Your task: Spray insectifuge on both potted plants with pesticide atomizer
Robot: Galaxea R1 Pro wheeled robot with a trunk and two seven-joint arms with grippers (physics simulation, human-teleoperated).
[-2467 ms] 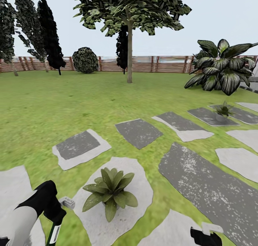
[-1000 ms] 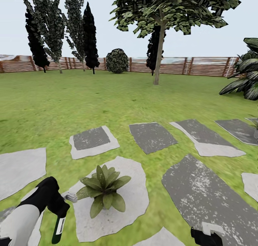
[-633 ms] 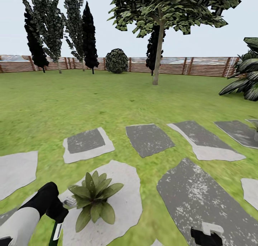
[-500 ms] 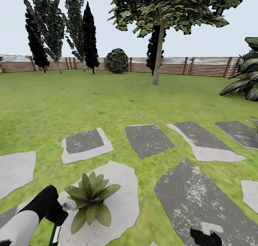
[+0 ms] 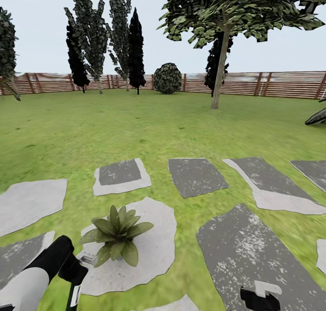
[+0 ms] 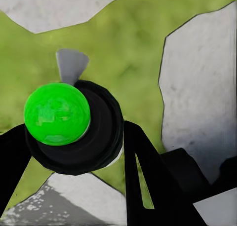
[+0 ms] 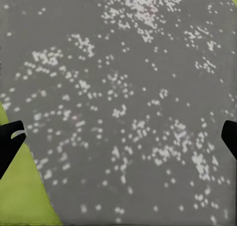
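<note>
Shifted since half a second ago: whole head view swung, trees and fence displaced toward the right; counted as camera movement, not movement of the garden's contents. Potted plant (image 5: pixel 117 236) now slightly higher and further right in frame, seated on a pale stepping stone (image 5: pixel 156 252).

Left gripper (image 5: pixel 74 275) low at the near left, just beside the plant's leaves. Clenched on the pesticide atomizer (image 5: pixel 74 296), dark body with pale label hanging below the fingers. Long axis close to vertical in the head view, tilted slightly, lower end running out of frame. From the left wrist camera, seen end-on: round dark body (image 6: pixel 81 132) with a bright green cap face, held between dark fingers (image 6: pixel 148 181), and a small grey wedge, probably the nozzle, projecting past it over grass. Direction of that nozzle relative to the plant: cannot be settled from these frames.

Judged reason for the hold: bottle carried at plant height, beside the rosette, ready for spraying the first plant.

Right gripper (image 5: pixel 259 299) at the bottom edge, over a dark speckled stone (image 7: pixel 123 102). Finger tips at opposite margins of the right wrist view, so spread wide, holding nothing.

Second potted plant not located.
</note>
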